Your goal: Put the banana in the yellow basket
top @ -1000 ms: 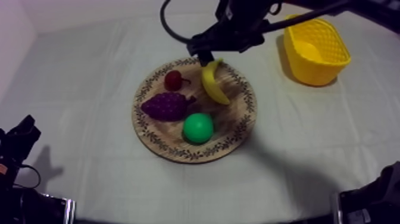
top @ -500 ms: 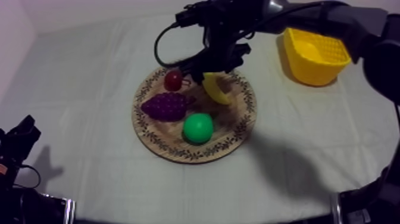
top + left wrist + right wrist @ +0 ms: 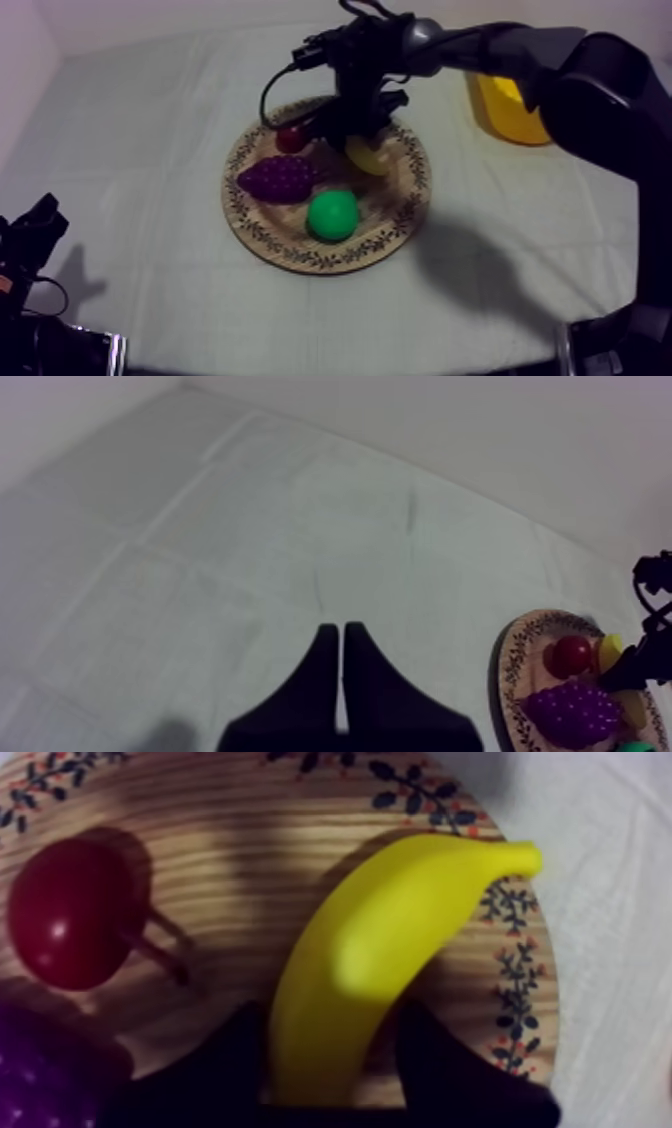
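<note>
Right gripper (image 3: 335, 1037): jaws closing on banana (image 3: 390, 932), board (image 3: 230, 852) beneath. Left gripper (image 3: 341, 641): jaws together, empty, cloth (image 3: 200, 556) beneath.

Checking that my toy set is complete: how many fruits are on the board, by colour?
Yellow: 1, banana
Red: 1, small red fruit
Purple: 1, grapes
Green: 1, green fruit
Total: 4, all on the board
</note>
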`<state>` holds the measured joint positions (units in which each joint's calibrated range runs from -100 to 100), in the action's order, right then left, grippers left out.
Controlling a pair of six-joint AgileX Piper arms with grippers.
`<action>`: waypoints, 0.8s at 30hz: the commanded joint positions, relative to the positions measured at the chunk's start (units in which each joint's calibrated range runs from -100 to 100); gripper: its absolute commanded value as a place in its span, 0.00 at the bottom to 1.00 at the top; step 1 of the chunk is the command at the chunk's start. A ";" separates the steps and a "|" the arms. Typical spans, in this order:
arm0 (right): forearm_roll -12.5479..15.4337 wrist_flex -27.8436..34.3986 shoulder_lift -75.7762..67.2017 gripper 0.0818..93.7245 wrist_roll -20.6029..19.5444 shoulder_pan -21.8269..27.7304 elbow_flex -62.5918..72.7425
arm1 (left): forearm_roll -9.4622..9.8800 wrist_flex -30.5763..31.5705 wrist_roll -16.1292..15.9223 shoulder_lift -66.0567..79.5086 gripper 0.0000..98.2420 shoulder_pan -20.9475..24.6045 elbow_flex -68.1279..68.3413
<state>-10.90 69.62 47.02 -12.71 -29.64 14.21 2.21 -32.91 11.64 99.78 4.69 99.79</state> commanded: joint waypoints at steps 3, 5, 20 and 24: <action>-0.25 -0.18 0.78 0.21 -0.28 -0.12 0.30 | -0.03 0.00 0.00 0.05 0.00 -0.02 -0.01; -0.55 -0.22 0.51 0.18 -0.47 -0.11 0.20 | -0.03 0.00 0.01 0.05 0.00 -0.02 -0.01; -5.34 -0.97 -17.74 0.14 -1.79 2.61 -5.91 | -0.03 0.00 -0.01 0.05 0.00 -0.02 -0.01; -7.61 -2.53 -23.86 0.14 -2.06 4.85 -8.80 | -0.03 0.00 0.00 0.05 0.00 -0.02 -0.01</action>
<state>-17.85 67.77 26.52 -14.78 -25.68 6.25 2.21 -32.91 11.64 99.78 4.69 99.79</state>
